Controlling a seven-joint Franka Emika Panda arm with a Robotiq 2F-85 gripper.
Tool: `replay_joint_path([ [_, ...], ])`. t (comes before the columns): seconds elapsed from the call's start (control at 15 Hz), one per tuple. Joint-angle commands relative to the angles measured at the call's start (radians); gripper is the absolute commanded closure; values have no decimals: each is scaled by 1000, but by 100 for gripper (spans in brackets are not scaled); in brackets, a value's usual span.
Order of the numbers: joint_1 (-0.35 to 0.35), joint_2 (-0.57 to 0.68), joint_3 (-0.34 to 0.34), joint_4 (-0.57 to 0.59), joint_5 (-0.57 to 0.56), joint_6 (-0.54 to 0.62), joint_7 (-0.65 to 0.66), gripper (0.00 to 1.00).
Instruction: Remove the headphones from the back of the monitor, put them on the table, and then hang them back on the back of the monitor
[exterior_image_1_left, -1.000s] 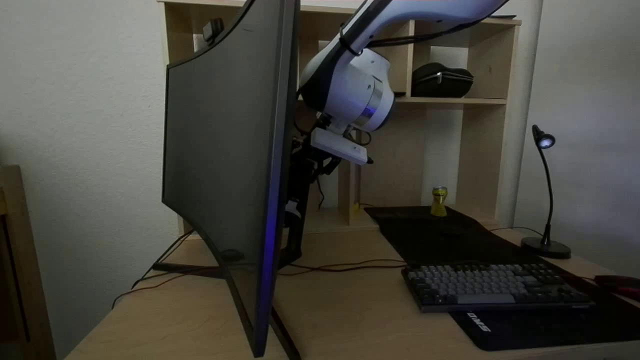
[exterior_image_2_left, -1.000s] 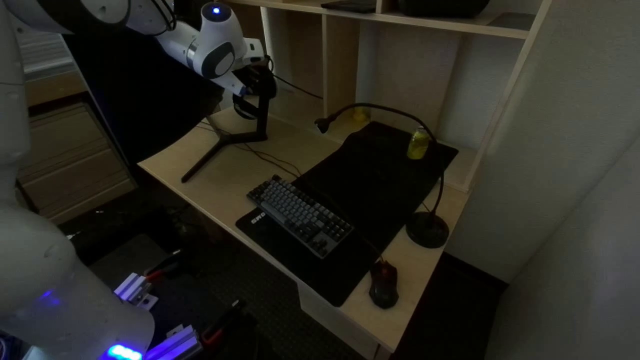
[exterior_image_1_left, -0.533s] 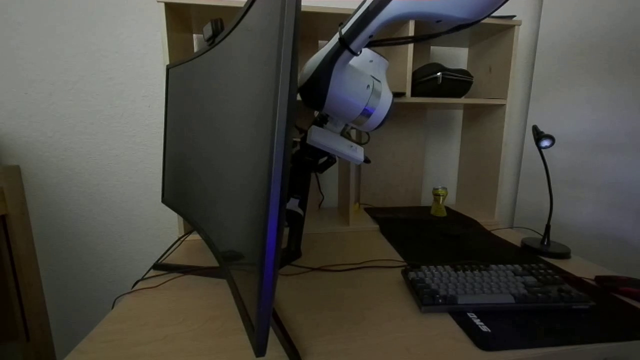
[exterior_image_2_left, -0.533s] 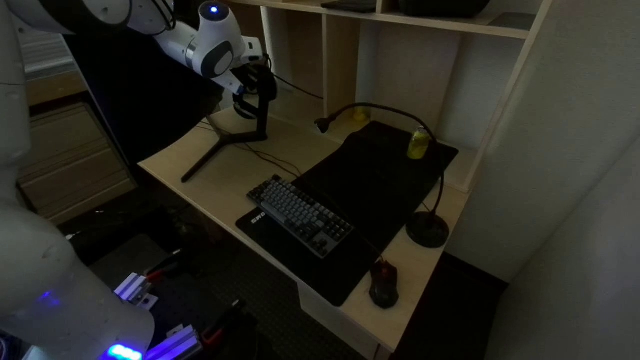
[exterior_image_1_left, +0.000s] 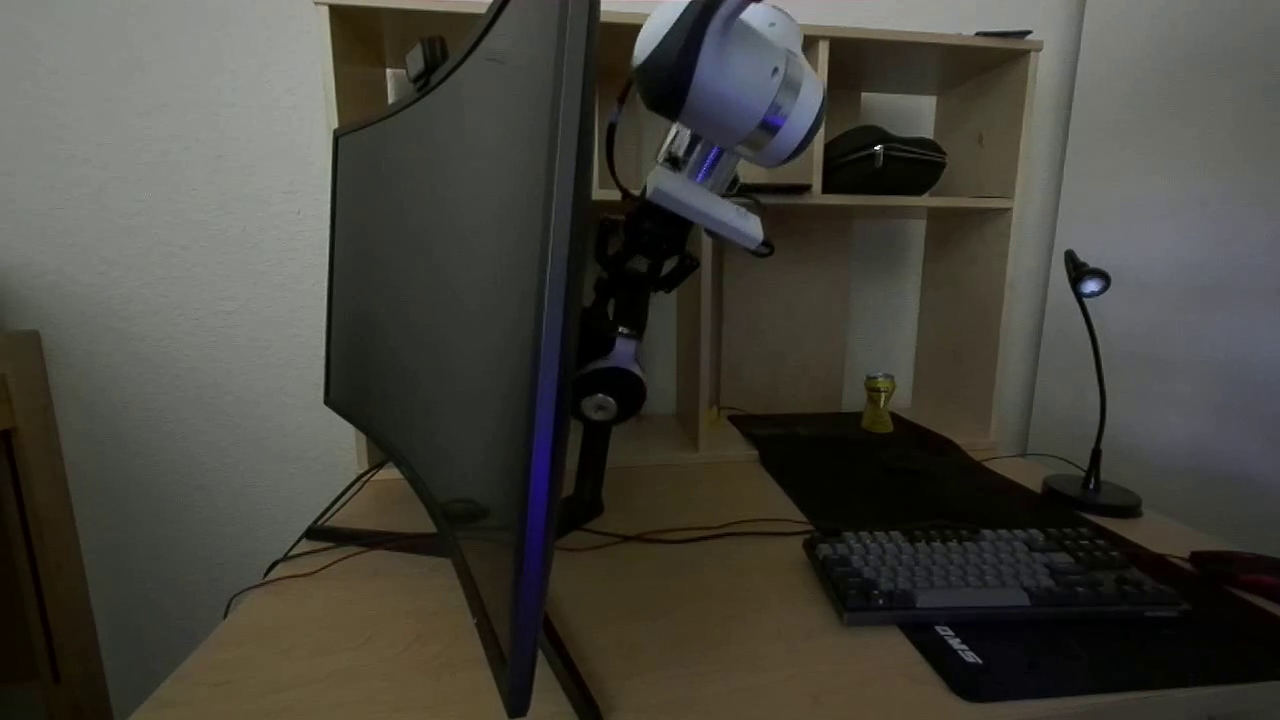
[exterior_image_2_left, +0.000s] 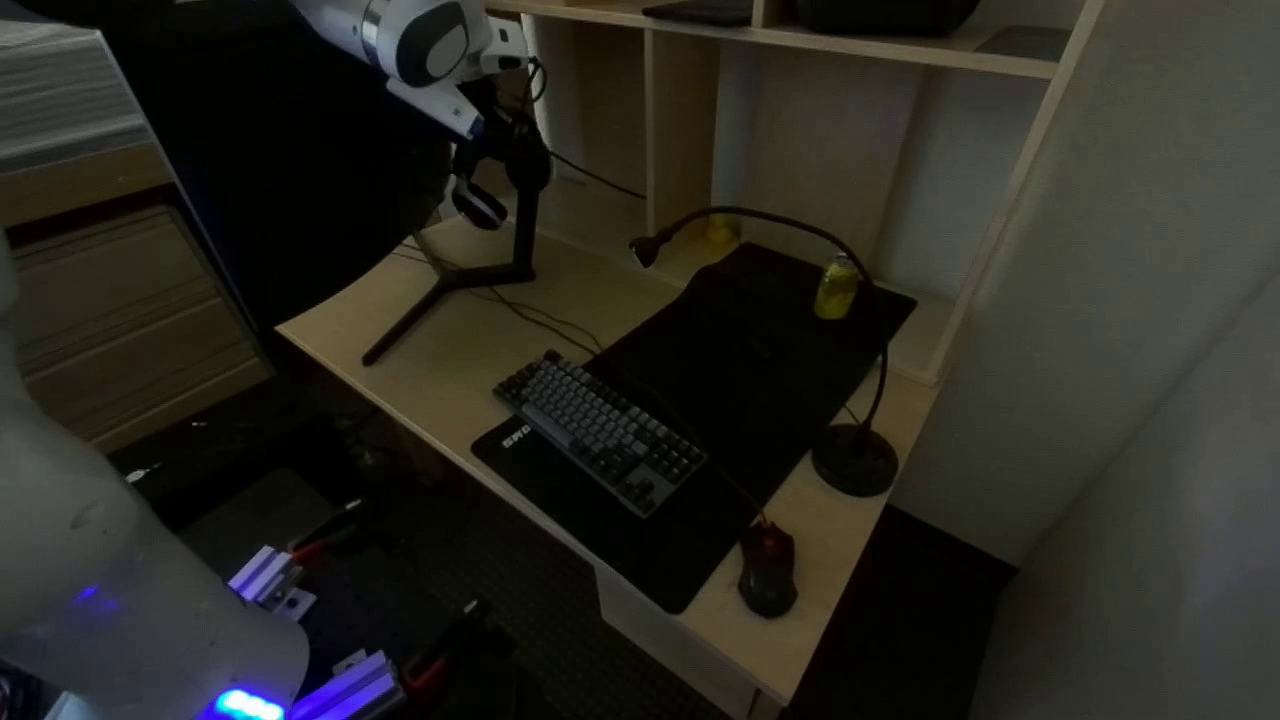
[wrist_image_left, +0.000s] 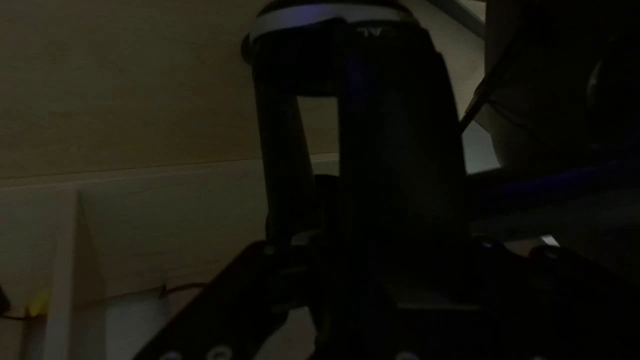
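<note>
The black headphones (exterior_image_1_left: 608, 393) hang behind the curved monitor (exterior_image_1_left: 450, 280); one round earcup shows beside its stand post. In an exterior view, the headphones (exterior_image_2_left: 480, 206) are by the post, next to the dark monitor (exterior_image_2_left: 290, 180). My gripper (exterior_image_1_left: 642, 278) is above them, its fingers shut at the headband; it also shows dark in an exterior view (exterior_image_2_left: 492, 148). In the wrist view the headphones (wrist_image_left: 400, 125) stretch away from the dark jaws (wrist_image_left: 377, 250). I cannot tell whether they touch the monitor. The table (exterior_image_1_left: 720, 640) lies below, also in an exterior view (exterior_image_2_left: 420, 375).
A keyboard (exterior_image_1_left: 990, 575) lies on a black mat (exterior_image_2_left: 720, 370) with a yellow can (exterior_image_1_left: 878, 403). A gooseneck lamp (exterior_image_1_left: 1092, 480) and a mouse (exterior_image_2_left: 768, 570) are near the table's side. Cables (exterior_image_1_left: 700, 533) cross the table. A cubby shelf (exterior_image_1_left: 965, 300) stands behind.
The arm and gripper have risen, and the headphones have come up with them. One earcup now shows clearly out from behind the monitor's edge. The monitor has not moved.
</note>
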Motion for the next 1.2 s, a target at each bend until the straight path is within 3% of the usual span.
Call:
replay_joint_path([
  [0.0, -56, -122, 0, 37, 73, -163, -23, 80],
  [0.33, -125, -128, 10, 78, 288, -40, -131, 80],
  [0.8, -181, -121, 24, 32, 599, 48, -342, 80],
  [0.93, -178, -162, -13, -6, 538, -13, -306, 80],
  [1.13, -128, -234, -132, -98, 274, -73, -126, 80],
])
